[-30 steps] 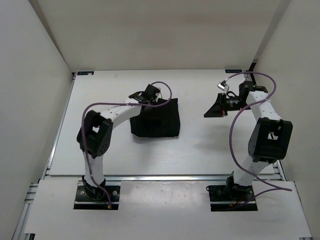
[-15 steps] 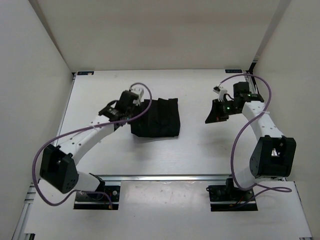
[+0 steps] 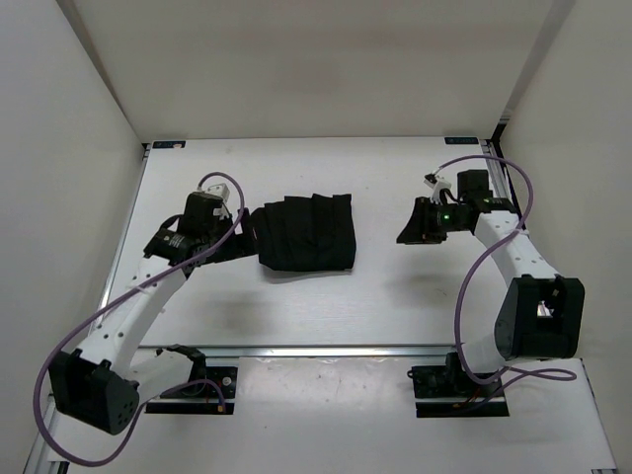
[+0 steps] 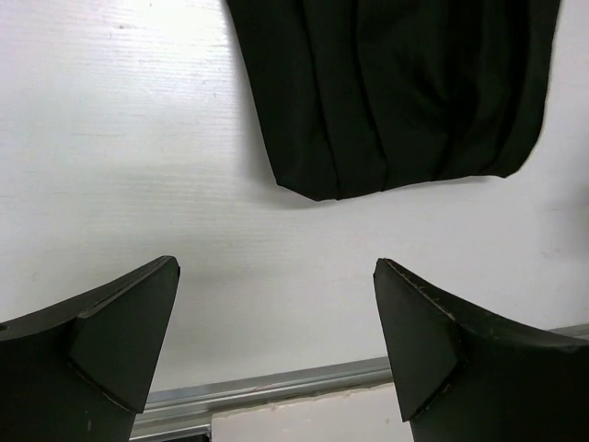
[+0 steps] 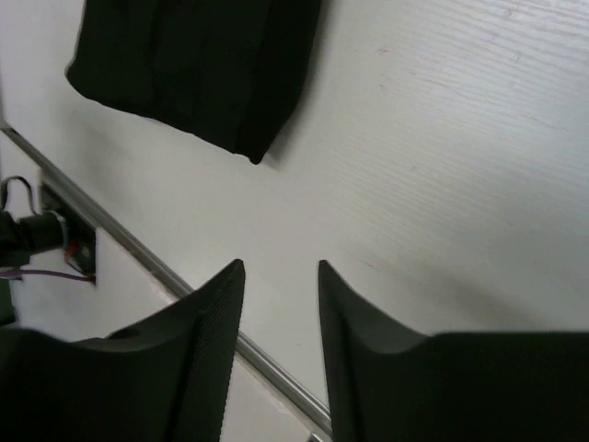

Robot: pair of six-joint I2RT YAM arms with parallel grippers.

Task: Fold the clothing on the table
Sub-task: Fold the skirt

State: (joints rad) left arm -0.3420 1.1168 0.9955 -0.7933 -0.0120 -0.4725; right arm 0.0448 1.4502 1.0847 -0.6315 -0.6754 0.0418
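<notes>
Enclosure: white walls [image 3: 296, 69] on three sides of a white table [image 3: 395, 296], with a metal rail [image 3: 326, 348] along its near edge.
Overhead, clothing: the black clothing [image 3: 308, 233] lies a little left of the table's middle, a compact, roughly square bundle with lengthwise pleats.
Overhead, left claw: the left claw [image 3: 247, 235] sits just beside the bundle's left edge; we cannot tell whether they touch.
Overhead, right claw: the right claw [image 3: 410, 225] hangs well apart on the bundle's right, pointing toward it.
Left wrist: fingers spread wide with nothing between them. We see bare table below and the bundle's rounded corner ahead, apart from the tips.
Right wrist: fingers stand at a narrow gap and hold nothing. The bundle is far ahead.
Step, our judgement: the folding looks done or nearly so, with both claws off the cloth.
Next, our judgement: if we want another fold, the left claw must take the near edge. Otherwise both arms should back away without dragging the bundle.
</notes>
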